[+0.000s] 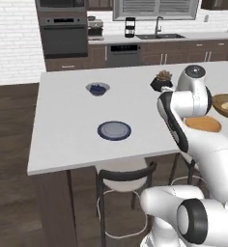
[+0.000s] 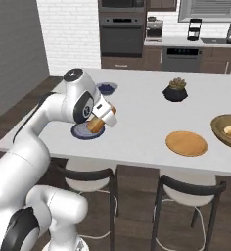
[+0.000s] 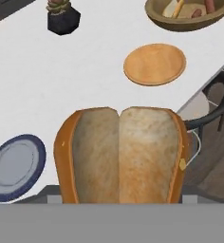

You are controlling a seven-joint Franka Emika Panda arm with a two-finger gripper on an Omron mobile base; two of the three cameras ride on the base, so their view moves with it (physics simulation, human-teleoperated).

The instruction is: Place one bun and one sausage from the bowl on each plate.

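So the bun (image 3: 121, 154) is a split hot dog type, opened up so you see two pale, toasty-speckled inner faces side by side with a seam down the middle and an orange-brown crust wrapping the outside. From the hand camera it sits right up close at the bottom. In the right base view it's a small brown lump (image 2: 95, 124) at the end of the gripper (image 2: 99, 121), which is closed around it and holding it up off the counter. The fingertips themselves are hidden behind the bread, so I can't say exactly how wide they sit, just that they're clamped bun-width.

The bun hangs off to the side of the blue plate (image 2: 83, 132), not yet over it, though it overlaps the plate in the right base view. From the hand camera that plate (image 3: 15, 167) shows at lower left, bare grey-blue with a darker rim. The orange plate (image 3: 154, 64) lies further along the white counter (image 3: 61, 80), also bare, well apart from the blue one.

The wooden bowl (image 3: 190, 19) is past the orange plate, near the counter's far end, with another bun and a couple of reddish sausages (image 3: 210, 5) inside. A black succulent pot (image 3: 63, 19) stands off to the side.
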